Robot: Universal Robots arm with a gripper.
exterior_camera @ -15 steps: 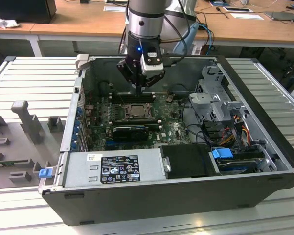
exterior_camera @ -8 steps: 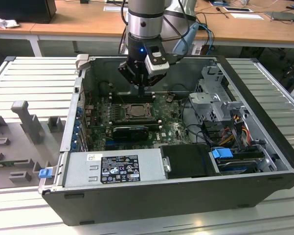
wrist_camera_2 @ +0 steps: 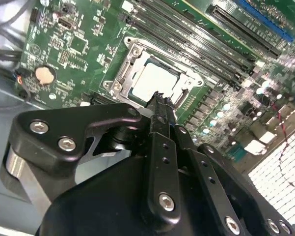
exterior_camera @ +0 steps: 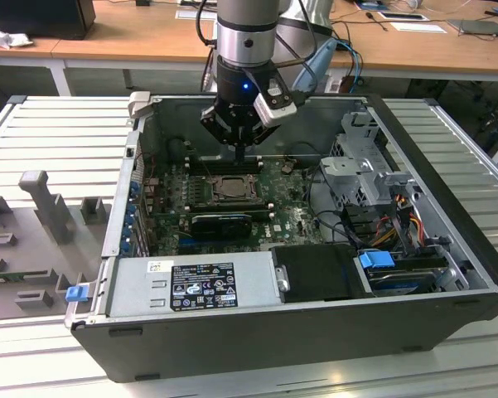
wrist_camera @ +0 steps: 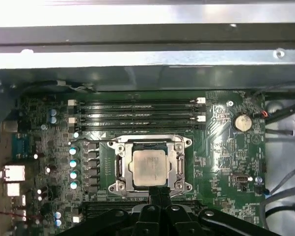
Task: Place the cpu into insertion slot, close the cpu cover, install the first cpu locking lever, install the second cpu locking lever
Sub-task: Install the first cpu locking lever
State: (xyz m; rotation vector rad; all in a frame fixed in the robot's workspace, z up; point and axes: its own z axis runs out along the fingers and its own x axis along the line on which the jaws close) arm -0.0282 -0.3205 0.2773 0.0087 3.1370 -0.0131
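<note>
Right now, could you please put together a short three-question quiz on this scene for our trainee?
1. True or false: the pale silver-grey square cpu already lies in the dark square insertion slot.
2. Choose one: the thin silver metal cpu cover is A) down flat, framing the chip; B) raised upright; C) taken out of the case.
3. Short answer: do the jaws of the black tool stand open or shut?

Key: 1 true; 2 A; 3 shut.
</note>
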